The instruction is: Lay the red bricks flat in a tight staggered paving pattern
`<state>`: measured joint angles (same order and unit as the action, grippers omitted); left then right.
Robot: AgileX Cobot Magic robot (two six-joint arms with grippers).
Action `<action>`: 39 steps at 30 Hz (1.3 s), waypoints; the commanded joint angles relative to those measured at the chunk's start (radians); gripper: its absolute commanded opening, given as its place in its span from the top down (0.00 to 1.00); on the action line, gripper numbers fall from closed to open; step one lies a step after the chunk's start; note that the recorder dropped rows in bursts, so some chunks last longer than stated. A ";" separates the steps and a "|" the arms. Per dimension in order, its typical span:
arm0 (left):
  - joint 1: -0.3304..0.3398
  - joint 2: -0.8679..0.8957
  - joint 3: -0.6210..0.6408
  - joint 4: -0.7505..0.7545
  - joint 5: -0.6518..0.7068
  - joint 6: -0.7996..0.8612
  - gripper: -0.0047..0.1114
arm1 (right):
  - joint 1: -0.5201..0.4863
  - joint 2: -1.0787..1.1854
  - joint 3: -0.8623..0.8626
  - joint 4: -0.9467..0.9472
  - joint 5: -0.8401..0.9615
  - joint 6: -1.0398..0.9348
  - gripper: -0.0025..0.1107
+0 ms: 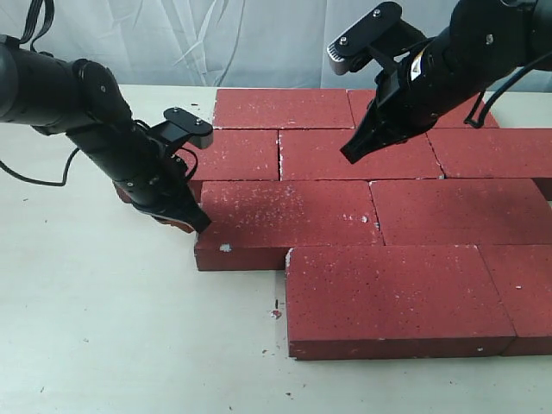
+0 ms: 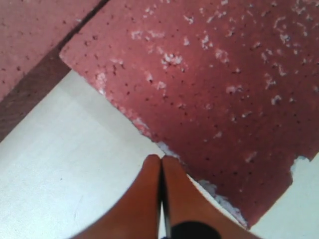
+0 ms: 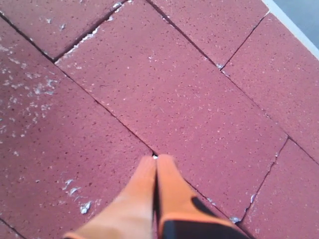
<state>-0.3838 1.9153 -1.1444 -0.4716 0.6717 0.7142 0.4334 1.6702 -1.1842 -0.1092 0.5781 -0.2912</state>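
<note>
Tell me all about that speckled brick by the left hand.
The speckled brick is dark red, rough and pitted, dusted with white flecks, its near-left corner chipped whitish. It lies flat, second row from the front, tight against neighbouring bricks behind, right and front. The left hand, shut, sits at its left end.

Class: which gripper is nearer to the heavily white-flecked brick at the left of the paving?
Left. The left gripper is at the left end of the white-flecked brick; the right gripper is over the neighbouring brick one row behind it.

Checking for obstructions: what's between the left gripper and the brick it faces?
Nothing separates left gripper from brick, in left wrist view.
</note>
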 commanded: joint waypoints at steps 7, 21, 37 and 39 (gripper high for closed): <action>-0.016 -0.001 -0.005 0.057 -0.015 -0.027 0.96 | -0.006 0.001 0.003 0.005 -0.010 0.004 0.99; -0.016 -0.021 -0.030 0.140 -0.018 -0.109 0.96 | -0.006 0.001 0.003 0.013 -0.019 0.004 0.99; -0.016 -0.081 -0.034 0.206 0.037 -0.111 0.96 | -0.004 0.001 0.003 0.146 -0.045 0.004 0.99; -0.016 -0.109 -0.036 0.202 0.035 -0.111 0.96 | -0.004 0.001 0.003 0.146 -0.053 0.004 0.99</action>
<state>-0.3951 1.8494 -1.1691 -0.2712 0.7002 0.6084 0.4334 1.6702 -1.1842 0.0247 0.5472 -0.2892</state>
